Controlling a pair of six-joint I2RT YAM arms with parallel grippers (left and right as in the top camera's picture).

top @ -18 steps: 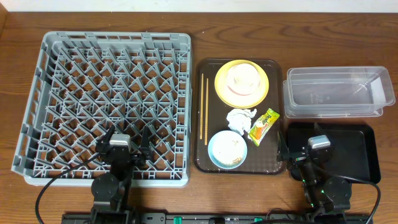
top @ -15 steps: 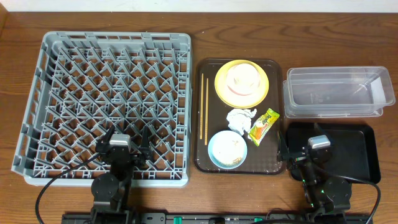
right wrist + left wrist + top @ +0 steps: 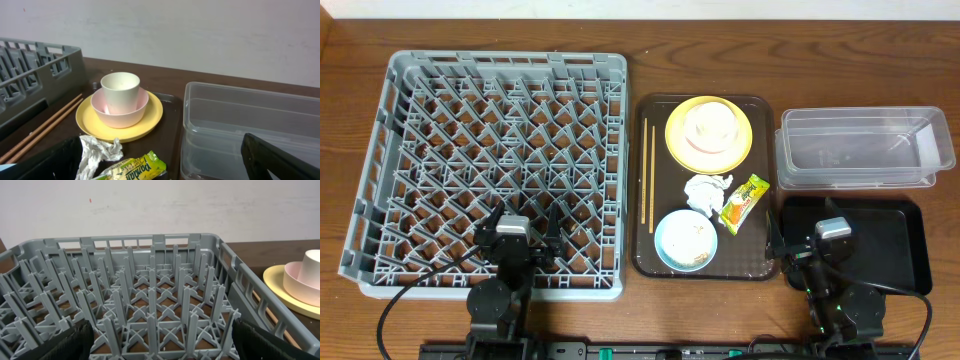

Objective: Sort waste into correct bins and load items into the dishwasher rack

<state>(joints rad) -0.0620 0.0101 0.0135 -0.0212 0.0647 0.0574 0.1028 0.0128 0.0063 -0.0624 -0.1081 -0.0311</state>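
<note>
Since nothing has shifted over the last moment, left gripper (image 3: pixel 520 225) and right gripper (image 3: pixel 162 159) stay wide open and empty, leaving napkin (image 3: pixel 705 190), wrapper (image 3: pixel 744 202) and plate (image 3: pixel 673 135) untouched.

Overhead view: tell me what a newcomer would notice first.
The large grey dishwasher rack fills the left half of the view, with nothing in it. Beside it a dark brown tray carries a bright yellow plate at its far end and a light-blue bowl at its near end. A clear tub and a black tray lie at the right.
</note>
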